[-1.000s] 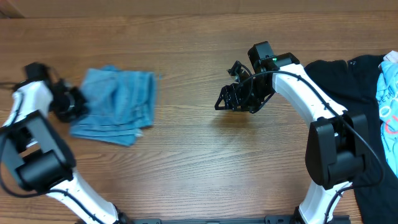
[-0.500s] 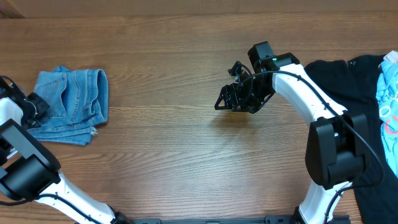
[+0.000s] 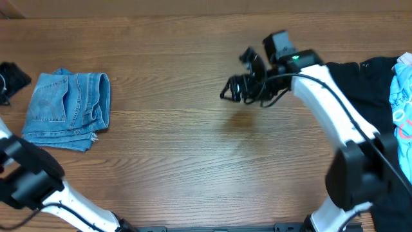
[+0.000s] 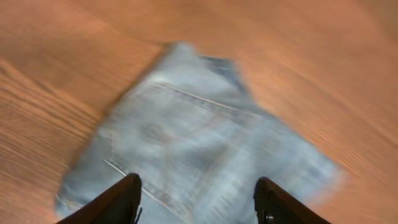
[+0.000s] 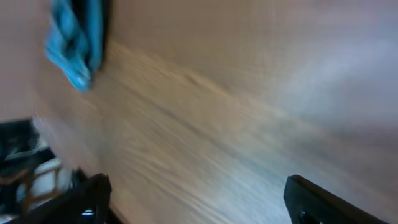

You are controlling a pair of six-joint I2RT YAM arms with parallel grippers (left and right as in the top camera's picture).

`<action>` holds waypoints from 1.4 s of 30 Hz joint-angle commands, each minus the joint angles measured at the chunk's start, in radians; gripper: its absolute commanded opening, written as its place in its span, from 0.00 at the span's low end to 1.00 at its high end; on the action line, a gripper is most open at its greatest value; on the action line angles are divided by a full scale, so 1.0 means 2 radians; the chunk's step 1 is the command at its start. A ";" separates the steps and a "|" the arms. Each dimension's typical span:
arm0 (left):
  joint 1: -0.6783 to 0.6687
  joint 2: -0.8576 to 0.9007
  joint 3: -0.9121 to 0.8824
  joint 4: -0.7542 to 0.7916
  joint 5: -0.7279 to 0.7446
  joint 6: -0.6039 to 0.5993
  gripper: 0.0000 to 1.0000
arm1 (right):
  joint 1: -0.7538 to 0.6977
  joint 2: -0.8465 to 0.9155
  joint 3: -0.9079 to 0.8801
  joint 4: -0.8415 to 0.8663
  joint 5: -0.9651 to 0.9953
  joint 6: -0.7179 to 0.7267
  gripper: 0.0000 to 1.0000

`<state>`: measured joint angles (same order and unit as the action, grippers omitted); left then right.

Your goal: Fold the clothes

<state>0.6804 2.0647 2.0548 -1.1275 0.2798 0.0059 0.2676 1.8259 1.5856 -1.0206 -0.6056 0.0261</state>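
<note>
The clothes, a pair of light-blue jeans [image 3: 67,109], lie folded into a small bundle at the table's left side. My left gripper [image 3: 11,78] hovers just left of them at the table's edge, apart from the denim. In the left wrist view the blurred jeans [image 4: 199,143] with a stitched pocket lie below my left gripper [image 4: 198,202], which is open and empty. My right gripper [image 3: 235,87] hangs over bare wood at centre right, far from the jeans. In the right wrist view my right gripper [image 5: 196,199] is open wide, with the jeans [image 5: 78,37] far off at top left.
A large black garment [image 3: 360,84] is heaped at the table's right side. A pale garment with pink and blue print [image 3: 402,109] lies on top of it at the right edge. Bare wooden table [image 3: 193,148] spans the stretch between the jeans and the heap.
My left gripper dragged the jeans leftward, then let go and drew back to the table's left edge. My right gripper opened wider and shifted slightly up and away.
</note>
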 commanded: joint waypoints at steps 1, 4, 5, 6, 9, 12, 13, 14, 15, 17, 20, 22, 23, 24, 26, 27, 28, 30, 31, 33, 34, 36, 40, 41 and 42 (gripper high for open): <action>-0.055 -0.127 0.028 -0.047 0.050 0.057 0.67 | -0.019 -0.093 0.067 0.005 0.038 0.000 1.00; -0.097 -0.200 0.028 -0.099 0.047 0.055 0.86 | -0.033 -0.150 0.089 0.004 0.079 0.000 1.00; -0.111 -0.224 0.028 -0.120 0.047 0.055 0.94 | -0.037 -0.168 0.089 0.005 0.082 0.000 1.00; -0.121 -0.238 0.028 -0.132 0.047 0.055 0.98 | -0.041 -0.184 0.089 0.004 0.084 0.000 1.00; -0.162 -0.284 0.028 -0.165 0.047 0.055 1.00 | -0.051 -0.232 0.089 0.000 0.084 0.000 1.00; -0.206 -0.313 0.028 -0.211 0.040 0.050 1.00 | -0.051 -0.271 0.089 -0.010 0.093 0.000 1.00; -0.222 -0.321 0.028 -0.230 0.037 0.047 1.00 | -0.051 -0.281 0.089 -0.014 0.093 0.000 1.00; -0.236 -0.327 0.028 -0.250 0.036 0.045 1.00 | -0.051 -0.288 0.089 -0.017 0.093 0.000 1.00; -0.246 -0.330 0.028 -0.265 0.028 0.039 1.00 | -0.051 -0.295 0.089 -0.020 0.093 0.000 1.00; -0.265 -0.337 0.022 -0.281 0.000 0.026 1.00 | -0.051 -0.303 0.089 -0.027 0.093 0.000 1.00; -0.298 -0.375 -0.022 -0.277 -0.047 -0.004 1.00 | -0.051 -0.307 0.089 -0.044 0.093 0.000 1.00; -0.315 -0.404 -0.053 -0.276 -0.089 -0.032 1.00 | -0.051 -0.306 0.089 -0.055 0.093 0.000 1.00; -0.322 -0.419 -0.070 -0.274 -0.110 -0.043 1.00 | -0.051 -0.306 0.089 -0.059 0.093 0.000 1.00; -0.331 -0.440 -0.093 -0.270 -0.138 -0.057 1.00 | -0.051 -0.306 0.089 -0.064 0.093 0.000 1.00; -0.341 -0.481 -0.136 -0.257 -0.174 -0.076 1.00 | -0.051 -0.306 0.089 -0.074 0.093 0.000 1.00; -0.343 -0.501 -0.159 -0.248 -0.182 -0.084 1.00 | -0.051 -0.306 0.089 -0.079 0.093 0.000 1.00; -0.344 -0.522 -0.182 -0.238 -0.183 -0.091 1.00 | -0.051 -0.306 0.089 -0.084 0.093 0.000 1.00; -0.344 -0.567 -0.236 -0.209 -0.180 -0.107 1.00 | -0.051 -0.306 0.088 -0.086 0.093 0.000 1.00; -0.344 -0.577 -0.248 -0.203 -0.179 -0.111 1.00 | -0.051 -0.306 0.088 -0.086 0.093 0.000 1.00; -0.344 -0.595 -0.274 -0.193 -0.177 -0.116 1.00 | -0.051 -0.306 0.088 -0.086 0.093 0.000 1.00; -0.344 -0.598 -0.280 -0.194 -0.175 -0.120 1.00 | -0.051 -0.306 0.088 -0.086 0.093 0.000 1.00; -0.344 -0.597 -0.282 -0.203 -0.175 -0.119 1.00 | -0.051 -0.306 0.088 -0.086 0.093 0.000 1.00; -0.344 -0.595 -0.282 -0.206 -0.175 -0.119 1.00 | -0.051 -0.306 0.088 -0.086 0.093 0.000 1.00; -0.344 -0.595 -0.282 -0.206 -0.175 -0.119 1.00 | -0.051 -0.306 0.088 -0.086 0.093 0.000 1.00; -0.344 -0.595 -0.282 -0.206 -0.175 -0.119 1.00 | -0.051 -0.306 0.088 -0.086 0.093 0.000 1.00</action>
<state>-0.0006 0.8772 1.4963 -1.5402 -0.0544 -0.2111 0.1699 1.2221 1.7496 -1.1973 -0.4263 0.0261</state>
